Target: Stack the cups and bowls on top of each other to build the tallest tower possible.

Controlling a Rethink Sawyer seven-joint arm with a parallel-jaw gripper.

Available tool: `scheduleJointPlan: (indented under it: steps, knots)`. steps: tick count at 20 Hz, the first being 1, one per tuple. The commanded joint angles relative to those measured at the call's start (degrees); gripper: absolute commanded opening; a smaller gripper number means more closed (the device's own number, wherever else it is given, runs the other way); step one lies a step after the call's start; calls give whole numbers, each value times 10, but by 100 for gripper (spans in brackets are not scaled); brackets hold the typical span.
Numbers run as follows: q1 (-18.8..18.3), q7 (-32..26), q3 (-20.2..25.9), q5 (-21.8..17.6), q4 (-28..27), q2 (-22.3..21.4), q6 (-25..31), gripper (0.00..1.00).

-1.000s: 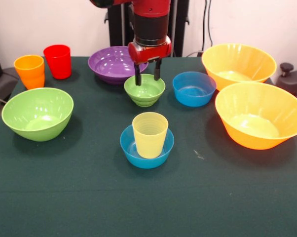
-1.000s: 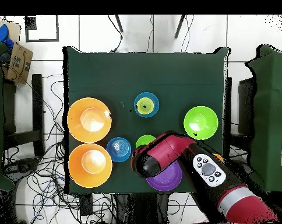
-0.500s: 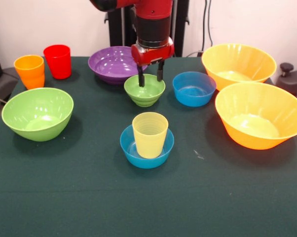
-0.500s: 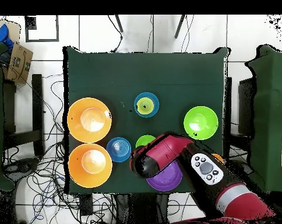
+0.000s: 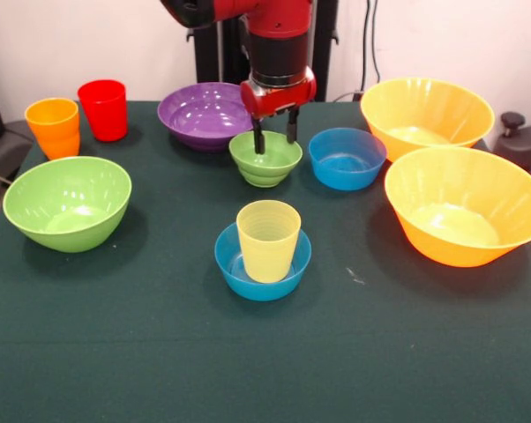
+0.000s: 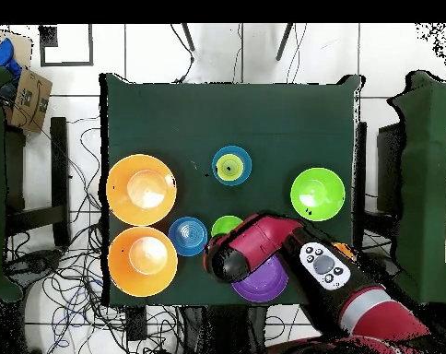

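My gripper reaches down into the small green bowl, both fingers inside the bowl, wide open. In the overhead view the arm hides the gripper and only part of this green bowl shows. In front of it a pale yellow cup stands upright in a small blue bowl. A second small blue bowl sits just right of the gripper. The purple bowl is behind on the left. The orange cup and red cup stand at the far left.
A large green bowl sits at the left. Two very large orange bowls fill the right side. In the overhead view the red arm covers the purple bowl's edge.
The gripper has moved to the right in the front view and sunk into the small green bowl. The bowl has shifted right along with it over the last half second.
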Motion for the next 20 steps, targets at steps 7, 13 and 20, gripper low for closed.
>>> scheduleJointPlan:
  steps: [7,13,20]
  knots:
    - [14,-31,-15,6,21,32,29,100]
    - [13,-35,-13,18,21,28,42,100]
    - [12,-43,-8,39,17,26,53,100]
